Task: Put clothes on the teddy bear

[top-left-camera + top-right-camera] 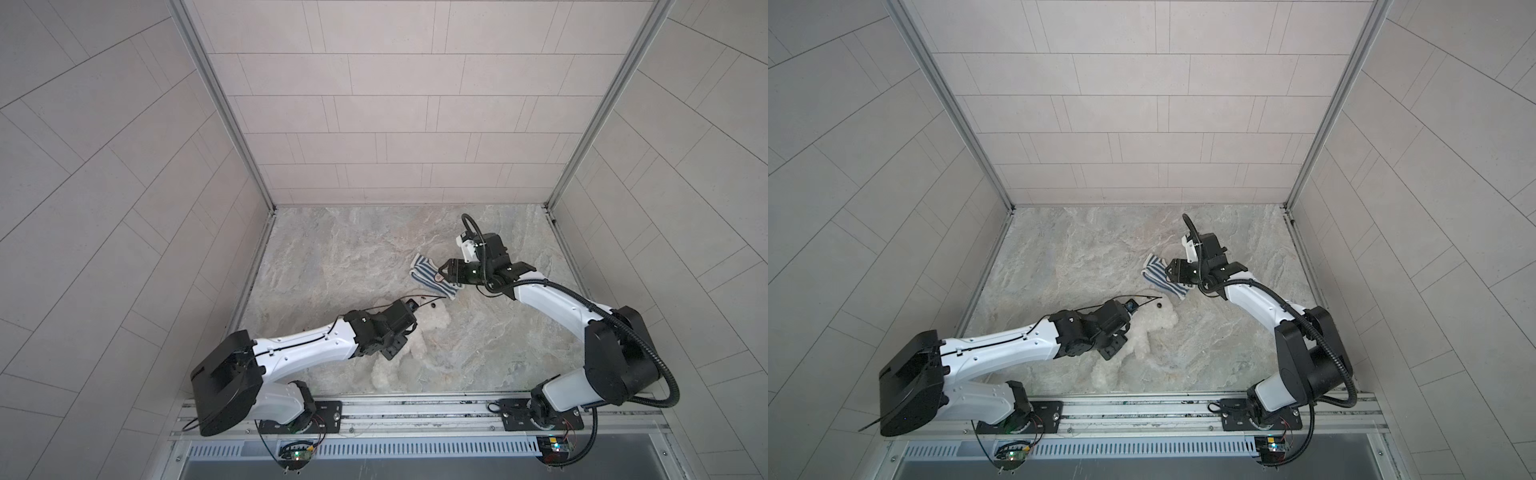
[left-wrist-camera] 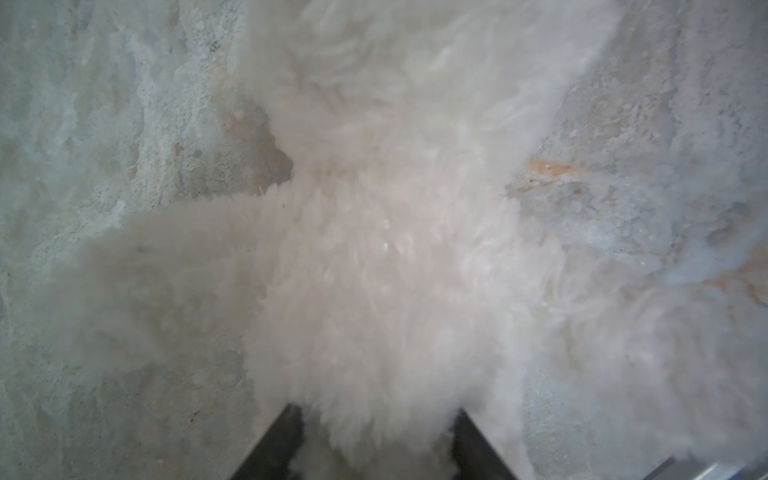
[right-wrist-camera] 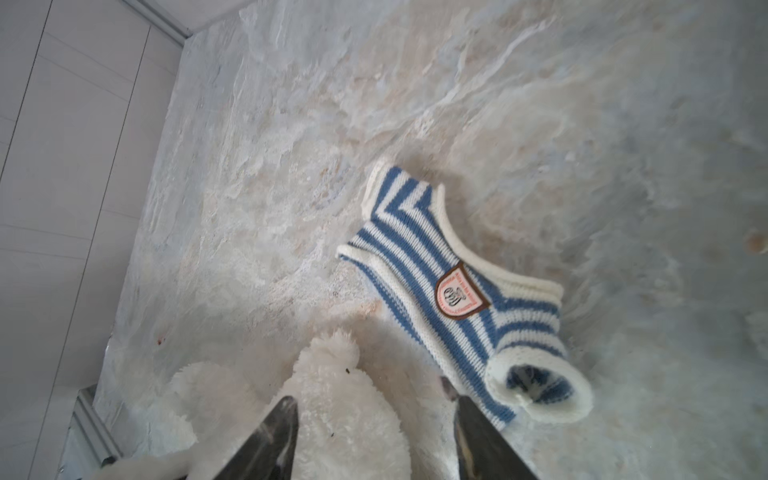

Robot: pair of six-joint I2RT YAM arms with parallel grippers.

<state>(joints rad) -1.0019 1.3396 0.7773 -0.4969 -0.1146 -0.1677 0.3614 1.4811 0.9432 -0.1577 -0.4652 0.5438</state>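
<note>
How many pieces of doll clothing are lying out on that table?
1: a blue-and-white striped knitted shirt, lying on the marbled tabletop beyond the fluffy white teddy bear, next to the right gripper. Another could hide beneath the arms.

No legible writing anywhere

Only the shield badge [image 3: 459,293] on the striped shirt [image 3: 415,249] carries lettering, ringed around a small emblem, too tiny to read from here.

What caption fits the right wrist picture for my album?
Open right pincer frames the fluffy teddy bear, striped shirt lying beside it.
</note>
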